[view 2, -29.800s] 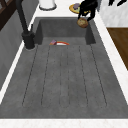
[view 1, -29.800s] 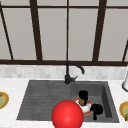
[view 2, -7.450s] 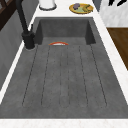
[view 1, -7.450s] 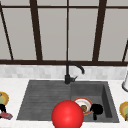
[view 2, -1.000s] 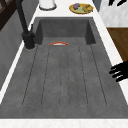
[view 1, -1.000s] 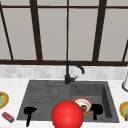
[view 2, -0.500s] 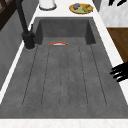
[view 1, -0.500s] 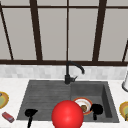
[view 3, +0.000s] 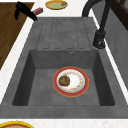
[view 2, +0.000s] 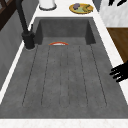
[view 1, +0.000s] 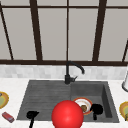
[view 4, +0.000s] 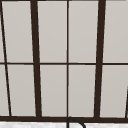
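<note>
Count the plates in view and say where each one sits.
3: a red-rimmed plate in the sink basin, a yellow plate on the left counter, another yellow plate on the right counter.

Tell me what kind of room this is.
It looks like a kitchen, at the sink counter: a dark sink with a ribbed draining board and a black tap, a plate with food in the basin, and a window behind.

This is a kitchen. A dark sink (view 1: 45, 100) with a black tap (view 1: 71, 72) sits in a white bench (view 1: 15, 86) under a window (view 1: 67, 32). A used plate (view 3: 71, 81) lies in the basin.
</note>
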### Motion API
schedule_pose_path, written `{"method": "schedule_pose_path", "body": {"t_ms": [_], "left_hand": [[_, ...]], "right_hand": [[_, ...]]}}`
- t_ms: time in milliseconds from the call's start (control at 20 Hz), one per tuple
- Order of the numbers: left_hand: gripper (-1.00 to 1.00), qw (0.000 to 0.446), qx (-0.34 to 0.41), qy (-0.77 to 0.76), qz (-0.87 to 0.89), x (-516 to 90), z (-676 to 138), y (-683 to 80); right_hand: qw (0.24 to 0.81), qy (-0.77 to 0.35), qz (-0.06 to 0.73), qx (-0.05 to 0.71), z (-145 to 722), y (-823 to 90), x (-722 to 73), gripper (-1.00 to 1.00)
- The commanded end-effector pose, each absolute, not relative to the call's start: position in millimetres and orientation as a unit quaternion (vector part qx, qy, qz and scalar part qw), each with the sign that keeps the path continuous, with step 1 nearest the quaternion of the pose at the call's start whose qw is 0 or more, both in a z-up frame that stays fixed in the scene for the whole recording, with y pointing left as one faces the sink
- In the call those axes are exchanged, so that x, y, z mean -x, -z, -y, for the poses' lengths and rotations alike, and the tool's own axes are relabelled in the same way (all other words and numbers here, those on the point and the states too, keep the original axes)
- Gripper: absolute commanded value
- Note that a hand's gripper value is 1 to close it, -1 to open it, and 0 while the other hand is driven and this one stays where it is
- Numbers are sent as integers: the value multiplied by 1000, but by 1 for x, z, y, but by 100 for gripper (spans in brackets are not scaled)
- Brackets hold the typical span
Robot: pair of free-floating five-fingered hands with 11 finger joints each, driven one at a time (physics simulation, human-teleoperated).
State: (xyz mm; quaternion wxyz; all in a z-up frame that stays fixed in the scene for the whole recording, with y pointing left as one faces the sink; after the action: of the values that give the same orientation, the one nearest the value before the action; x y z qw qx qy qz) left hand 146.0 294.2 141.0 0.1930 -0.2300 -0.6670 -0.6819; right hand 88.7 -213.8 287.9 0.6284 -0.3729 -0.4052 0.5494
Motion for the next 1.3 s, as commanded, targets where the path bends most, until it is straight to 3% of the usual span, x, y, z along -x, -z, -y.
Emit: {"method": "schedule_pose_path", "body": {"t_ms": [0, 900, 950, 1250], "left_hand": [[-100, 212, 194, 687, 667, -146, -284, -146], [-100, 199, 222, 689, 660, -156, -251, -155], [0, 198, 222, 690, 660, -156, -251, -155], [0, 189, 214, 693, 662, -156, -250, -155]], "right_hand": [[628, -549, 405, 373, 214, -288, -89, 0], [628, -549, 405, 373, 214, -288, -89, 0], [627, -551, 406, 372, 214, -288, -89, -100], [591, -569, 440, 366, 214, -289, -100, -100]]}}
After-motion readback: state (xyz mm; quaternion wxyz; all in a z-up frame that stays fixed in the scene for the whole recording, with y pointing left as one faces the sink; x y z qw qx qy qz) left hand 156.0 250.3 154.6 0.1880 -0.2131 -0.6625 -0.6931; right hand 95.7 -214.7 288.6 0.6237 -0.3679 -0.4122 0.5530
